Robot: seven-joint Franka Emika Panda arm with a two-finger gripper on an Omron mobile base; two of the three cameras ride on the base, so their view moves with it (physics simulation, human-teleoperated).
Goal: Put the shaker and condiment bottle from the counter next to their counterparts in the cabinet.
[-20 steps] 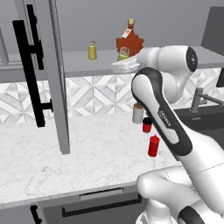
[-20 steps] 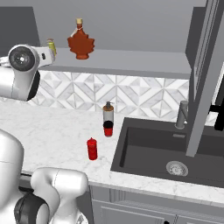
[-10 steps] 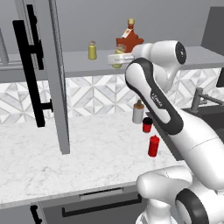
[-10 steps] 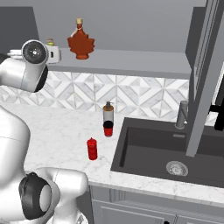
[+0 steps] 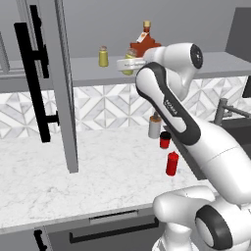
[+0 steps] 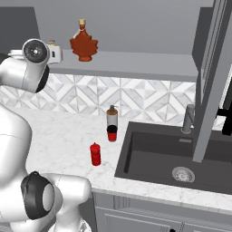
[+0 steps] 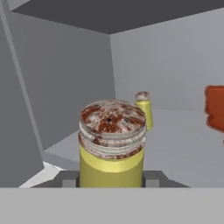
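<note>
My gripper (image 7: 111, 179) is shut on the shaker (image 7: 112, 144), a yellow-green cylinder with a mottled cap, held upright at the cabinet's shelf level. In the left base view the gripper (image 5: 126, 64) hangs at the front edge of the shelf (image 5: 88, 76). It sits between the identical shaker (image 5: 103, 56) and the maple-leaf bottle (image 5: 144, 44). From the hand, that second shaker (image 7: 143, 109) stands just behind the held one, with the maple-leaf bottle (image 7: 215, 108) to the right. The red condiment bottle (image 5: 171, 163) stands on the marble counter (image 5: 98, 181), far below the gripper.
The open cabinet door (image 5: 61, 83) with its black bar handle (image 5: 37, 78) hangs left of the shelf. A grey soap pump (image 5: 155, 126) and a short red cup (image 5: 165, 139) stand behind the condiment bottle. A dark sink (image 6: 181, 158) and a faucet (image 6: 188, 118) lie to the right.
The arm has shifted slightly to the left with the shaker in its grip, staying at shelf level. The things on the counter have stayed put.
</note>
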